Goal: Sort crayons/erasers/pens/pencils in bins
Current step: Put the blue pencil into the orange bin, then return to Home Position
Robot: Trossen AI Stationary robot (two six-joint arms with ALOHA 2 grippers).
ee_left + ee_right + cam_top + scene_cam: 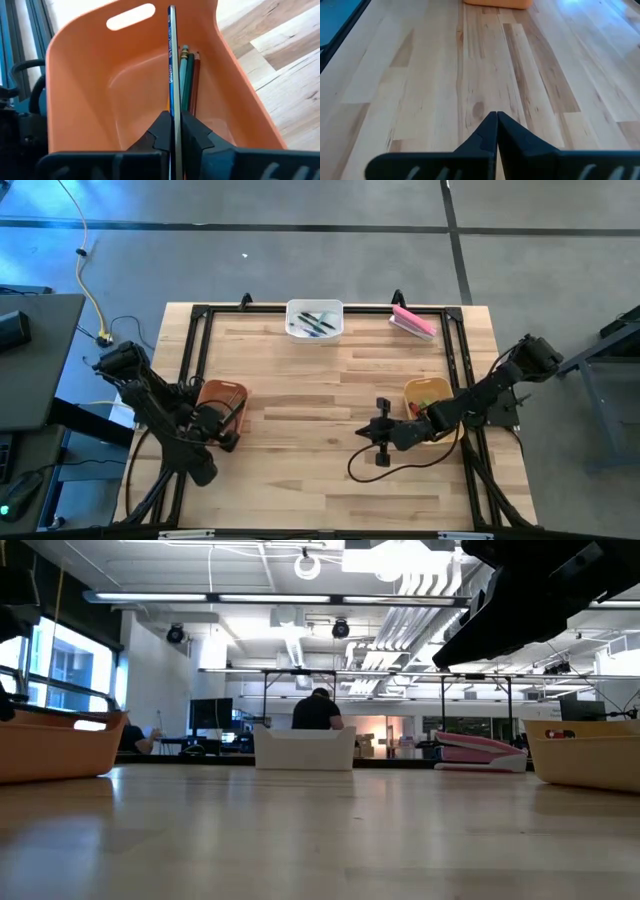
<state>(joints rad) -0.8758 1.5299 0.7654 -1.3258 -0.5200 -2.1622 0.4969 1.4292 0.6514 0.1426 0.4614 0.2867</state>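
Observation:
My left gripper (173, 118) is over the near end of the orange-brown bin (100, 80) at the table's left (222, 398), shut on a thin blue pencil (172, 60). A green pencil (186, 70) and a brown pencil (195, 75) lie inside that bin, against its wall. My right gripper (496, 118) is shut and holds nothing, low over bare wood near the table's middle (381, 436). The white bin (315, 319) at the far edge holds dark pens (314, 324). The mustard bin (427, 394) holds small coloured pieces, beside the right arm. My left gripper pinches the blue pencil between its two fingers (161, 131) near its back end (173, 107). The fingers lie along it. The pencil runs straight forward over the bin's inside, and its free end (171, 8) stops short of the far wall's rim, clear of the other pencils.
A large pink block (413, 322) lies at the far right corner. A black frame (190, 360) runs along the table's sides. Bare wood (320, 390) spreads between the three bins. A person sits in the room behind the white bin (305, 748) in the low view.

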